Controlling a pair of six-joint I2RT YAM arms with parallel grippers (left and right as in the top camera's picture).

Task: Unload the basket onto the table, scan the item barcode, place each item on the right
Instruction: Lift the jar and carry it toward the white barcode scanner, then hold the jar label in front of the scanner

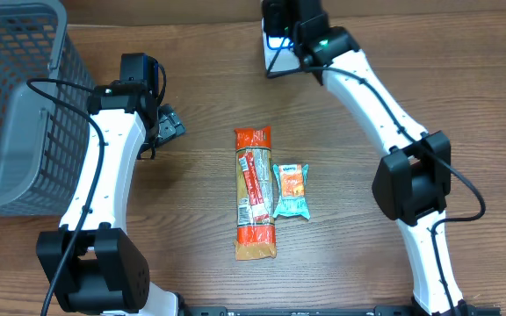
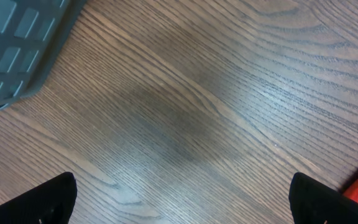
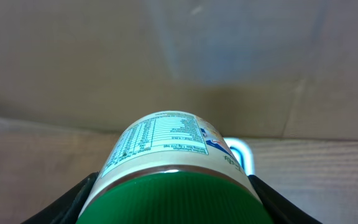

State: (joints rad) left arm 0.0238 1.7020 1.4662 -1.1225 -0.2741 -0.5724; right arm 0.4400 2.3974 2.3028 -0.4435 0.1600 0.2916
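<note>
I think I'm scanning: right end effector (image 3: pixel 173 200) clamps the green-lidded white jar (image 3: pixel 166 146), left end effector (image 2: pixel 185 202) apart. Next, aim its barcode.

One long red-and-orange packet (image 1: pixel 255 193) and one small teal packet (image 1: pixel 292 190) are lying mid-worktop (image 1: pixel 341 263), making two packets. One grey mesh basket (image 1: pixel 16 105) is standing at the far left. One green-lidded jar (image 3: pixel 166 140) is showing in the right wrist view. Two arms are reaching in: one left arm (image 1: pixel 104 167), one right arm (image 1: pixel 372 96).
</note>
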